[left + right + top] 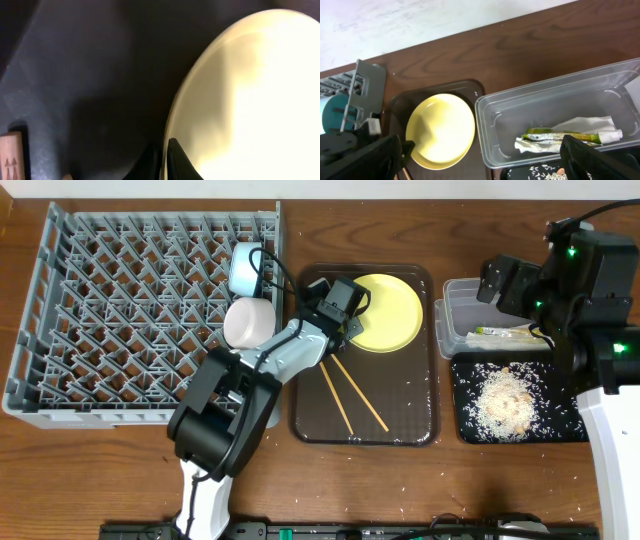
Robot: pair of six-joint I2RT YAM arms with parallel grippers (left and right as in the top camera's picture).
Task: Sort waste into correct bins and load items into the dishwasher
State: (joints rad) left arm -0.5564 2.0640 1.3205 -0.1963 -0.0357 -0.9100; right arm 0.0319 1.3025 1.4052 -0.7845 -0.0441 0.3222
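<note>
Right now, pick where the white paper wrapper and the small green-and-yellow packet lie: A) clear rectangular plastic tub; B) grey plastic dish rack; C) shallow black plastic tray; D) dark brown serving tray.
A: the right wrist view shows the white paper wrapper and the green-and-yellow packet lying together inside the clear tub.

Left gripper [164, 157] pinched, right gripper [485, 159] spread

Robot lab table [100, 470] with dish rack [130, 310]
</note>
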